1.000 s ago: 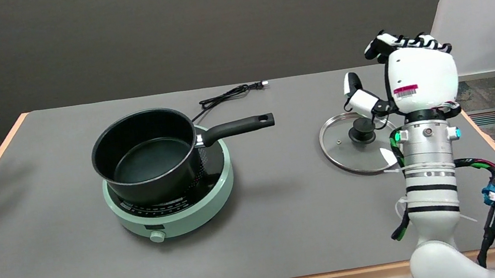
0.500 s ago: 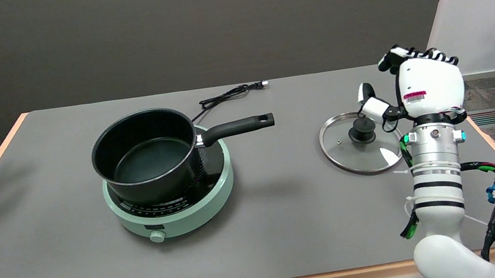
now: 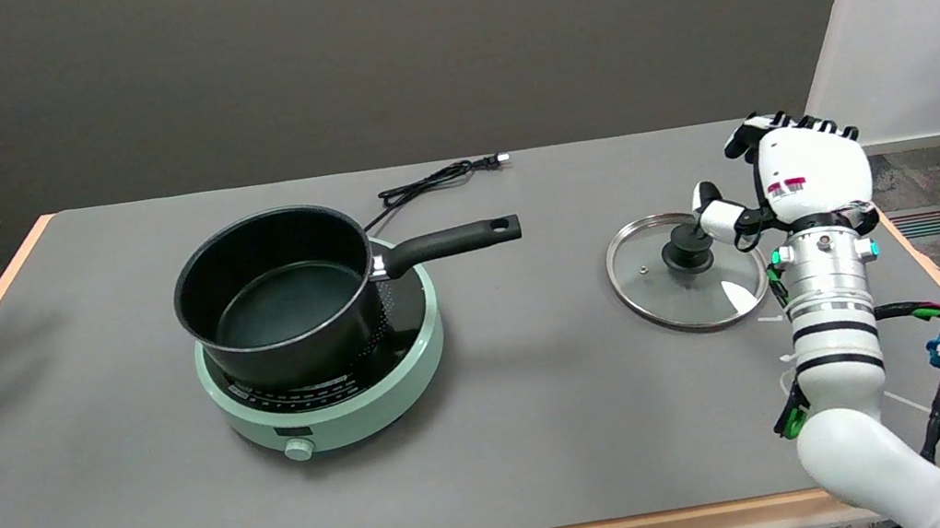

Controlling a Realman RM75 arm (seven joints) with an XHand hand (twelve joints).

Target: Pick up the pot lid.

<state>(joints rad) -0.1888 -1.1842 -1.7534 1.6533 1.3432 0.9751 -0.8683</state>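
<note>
A single head view looks down and across the desk [image 3: 552, 438] from above its near edge, facing the dark far wall. It stands far enough back to take in the whole desk top, left edge to right corner.

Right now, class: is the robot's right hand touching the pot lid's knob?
Cannot tell. In the head view the right hand has its thumb beside the pot lid knob, but no plain gap or contact shows.

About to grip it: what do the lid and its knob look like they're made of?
The pot lid looks like clear glass: the grey table shows through, with a bright glare patch. Its rim looks like polished metal. The knob is matte black, probably plastic. The right hand isn't holding it.
</note>
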